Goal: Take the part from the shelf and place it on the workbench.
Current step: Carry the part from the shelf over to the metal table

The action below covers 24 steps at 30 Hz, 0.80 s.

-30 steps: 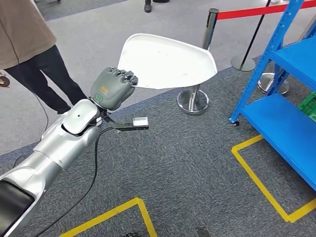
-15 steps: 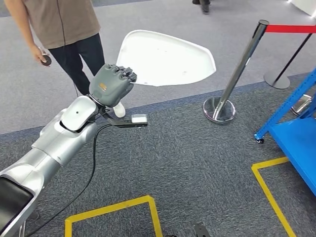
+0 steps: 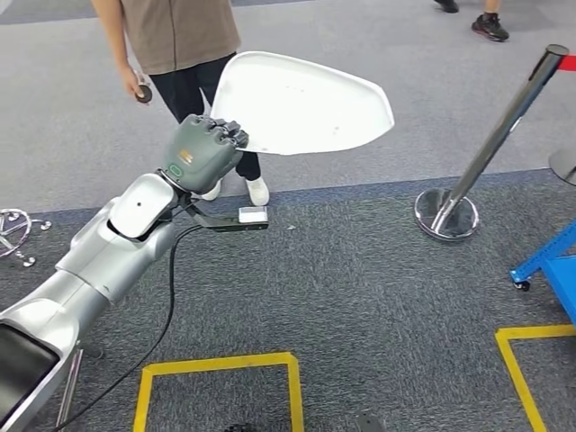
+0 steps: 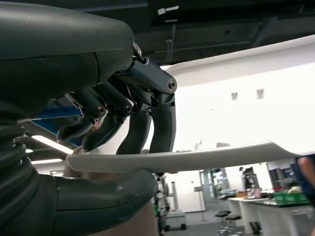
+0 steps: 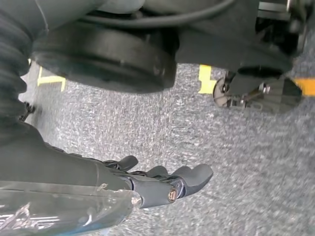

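The part is a large white curved panel (image 3: 306,103), held level out in front of me above the grey carpet. My left hand (image 3: 201,157) grips its near left edge, with the fingers curled over the top. In the left wrist view the dark fingers (image 4: 148,123) press down on the panel's thin white edge (image 4: 208,157) and the thumb lies beneath it. My right hand (image 5: 159,184) hangs low over the carpet, its fingers stretched out and nothing in them.
A person in a brown top (image 3: 180,36) stands just beyond the panel, holding a small dark object. A chrome stanchion (image 3: 475,153) leans at the right. A blue shelf corner (image 3: 550,265) is at the far right. Yellow tape (image 3: 217,364) marks the floor.
The camera has swung left: the blue shelf has slid almost out of the picture at the right and the person has come toward the middle. My left hand still holds the panel the same way.
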### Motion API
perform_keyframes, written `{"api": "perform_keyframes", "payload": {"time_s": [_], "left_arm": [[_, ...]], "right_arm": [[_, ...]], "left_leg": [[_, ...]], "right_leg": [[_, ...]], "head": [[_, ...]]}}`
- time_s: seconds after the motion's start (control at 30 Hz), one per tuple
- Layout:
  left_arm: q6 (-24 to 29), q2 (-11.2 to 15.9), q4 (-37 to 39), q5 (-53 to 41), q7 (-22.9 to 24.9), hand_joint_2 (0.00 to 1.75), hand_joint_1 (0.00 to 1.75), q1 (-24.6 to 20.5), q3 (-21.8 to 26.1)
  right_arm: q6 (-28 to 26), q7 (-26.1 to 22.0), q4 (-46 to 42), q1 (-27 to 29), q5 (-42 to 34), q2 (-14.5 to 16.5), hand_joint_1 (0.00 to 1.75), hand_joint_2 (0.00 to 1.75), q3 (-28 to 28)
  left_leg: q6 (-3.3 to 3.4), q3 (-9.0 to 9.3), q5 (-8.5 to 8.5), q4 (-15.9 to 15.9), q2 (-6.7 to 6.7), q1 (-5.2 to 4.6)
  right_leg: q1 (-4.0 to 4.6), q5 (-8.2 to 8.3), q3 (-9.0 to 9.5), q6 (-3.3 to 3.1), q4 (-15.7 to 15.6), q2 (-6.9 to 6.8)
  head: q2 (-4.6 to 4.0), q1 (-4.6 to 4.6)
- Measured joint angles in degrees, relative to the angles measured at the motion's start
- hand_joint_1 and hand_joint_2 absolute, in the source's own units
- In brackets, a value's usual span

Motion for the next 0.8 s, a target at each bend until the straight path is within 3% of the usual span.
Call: {"api": "perform_keyframes", "payload": {"time_s": [0.07,0.13,0.2,0.27,0.33,0.4,0.43,0.47,0.5,0.53,0.57,0.63,0.7,0.77,0.8], "left_arm": [[-0.02,0.01,0.0,0.0,-0.02,1.75,1.75,-0.05,0.01],[-0.02,-0.01,0.0,0.0,-0.08,1.75,1.75,-0.36,0.03],[-0.02,-0.05,0.01,-0.01,-0.16,1.75,1.75,-0.65,0.02],[-0.02,0.02,0.02,-0.02,-0.21,1.75,1.75,-0.69,0.02],[-0.02,0.1,0.02,-0.02,-0.25,1.75,1.75,-0.74,0.04],[-0.03,-0.03,0.01,-0.03,-0.27,1.75,1.75,-0.76,0.03],[-0.03,-0.1,0.01,-0.06,-0.28,1.75,1.75,-0.69,0.01],[-0.04,-0.14,0.02,-0.1,-0.28,1.75,1.75,-0.58,-0.02],[-0.04,-0.14,0.02,-0.15,-0.29,1.75,1.75,-0.47,-0.03],[-0.04,-0.13,0.02,-0.19,-0.3,1.75,1.75,-0.42,-0.03],[-0.04,-0.14,0.02,-0.2,-0.3,1.75,1.75,-0.43,-0.03],[-0.06,-0.14,0.02,-0.21,-0.28,1.75,1.75,-0.56,-0.02],[-0.09,-0.18,0.02,-0.33,-0.27,1.75,1.75,-0.64,-0.02],[-0.1,-0.07,0.02,-0.5,-0.27,1.75,1.75,-0.55,-0.01],[-0.1,0.04,0.02,-0.54,-0.27,1.75,1.75,-0.53,0.01]], "right_arm": [[0.06,-0.03,0.0,-0.07,0.0,0.02,0.0,1.75,0.0],[0.08,-0.07,0.0,-0.09,0.0,0.04,0.0,1.75,0.0],[0.07,-0.09,0.0,-0.08,0.0,0.05,0.0,1.75,-0.01],[0.05,-0.09,0.0,-0.13,0.01,0.05,0.0,1.75,-0.01],[0.04,-0.1,0.0,-0.22,0.03,0.05,0.0,1.75,-0.01],[0.05,-0.18,0.0,-0.22,0.01,0.05,0.0,1.75,-0.02],[0.06,-0.26,0.0,-0.29,-0.01,0.05,0.0,1.75,-0.03],[0.06,-0.33,0.0,-0.42,-0.01,0.05,0.0,1.75,-0.04],[0.06,-0.41,0.0,-0.53,0.0,0.05,0.0,1.75,-0.04],[0.03,-0.42,0.0,-0.61,0.04,0.05,0.0,1.75,-0.04],[0.01,-0.39,0.0,-0.56,0.08,0.05,0.0,1.75,-0.05],[0.0,-0.35,0.01,-0.3,0.15,0.06,0.0,1.75,-0.06],[0.0,-0.34,0.02,-0.18,0.21,0.09,0.0,1.75,-0.07],[-0.02,-0.36,0.01,-0.22,0.26,0.11,0.0,1.75,-0.08],[-0.03,-0.37,0.01,-0.26,0.28,0.11,0.0,1.75,-0.09]], "left_leg": [[-0.04,2.7,3.14,-4.73,0.8,0.05],[0.21,6.68,5.6,-11.92,3.15,-0.19],[0.98,8.27,5.83,-15.1,4.31,-0.53],[1.86,8.24,5.75,-15.25,3.06,-0.55],[2.53,8.34,5.77,-15.3,1.75,-0.35],[3.03,8.42,5.74,-15.33,0.55,-0.25],[3.15,8.44,5.72,-15.33,-0.09,-0.28],[3.19,8.46,5.69,-15.32,-0.78,-0.31],[3.2,8.51,5.69,-15.32,-1.5,-0.34],[3.19,8.59,5.68,-15.32,-2.25,-0.34],[3.15,8.69,5.66,-15.31,-3.02,-0.3],[2.87,8.67,5.65,-15.22,-4.48,-0.21],[2.17,8.16,5.94,-15.2,-5.74,0.0],[1.34,7.73,6.29,-15.43,-6.82,0.31],[1.06,7.57,6.06,-15.31,-6.33,0.3]], "right_leg": [[-0.02,-0.16,0.13,0.15,0.01,-1.4],[0.24,-0.5,0.3,0.65,0.14,-2.55],[0.68,-0.85,0.49,1.22,0.22,-3.73],[0.68,-1.27,0.73,1.78,0.26,-4.69],[0.39,-2.78,0.02,2.35,2.31,-3.09],[0.25,-5.95,-3.13,2.62,8.9,-0.3],[0.28,-7.46,-5.23,2.61,12.92,0.4],[0.32,-8.22,-6.94,2.55,15.94,0.76],[0.36,-7.92,-7.77,2.42,17.04,0.95],[0.39,-6.53,-7.51,2.22,15.91,1.15],[0.38,-4.36,-6.21,2.01,12.76,1.59],[0.07,-0.84,-2.79,1.73,5.07,4.16],[-0.15,-0.12,-1.06,1.59,1.25,6.23],[-0.02,-0.26,-0.83,1.13,0.74,5.73],[0.02,-0.14,-0.7,0.76,0.48,5.13]], "head": [[0.0,-0.02],[0.0,-0.07],[0.0,0.02],[0.0,0.15],[0.0,0.22],[0.0,0.44],[0.0,0.52],[0.0,0.6],[0.0,0.64],[0.0,0.66],[0.0,0.67],[0.0,0.66],[0.0,0.62],[0.0,0.61],[0.0,0.58]]}}
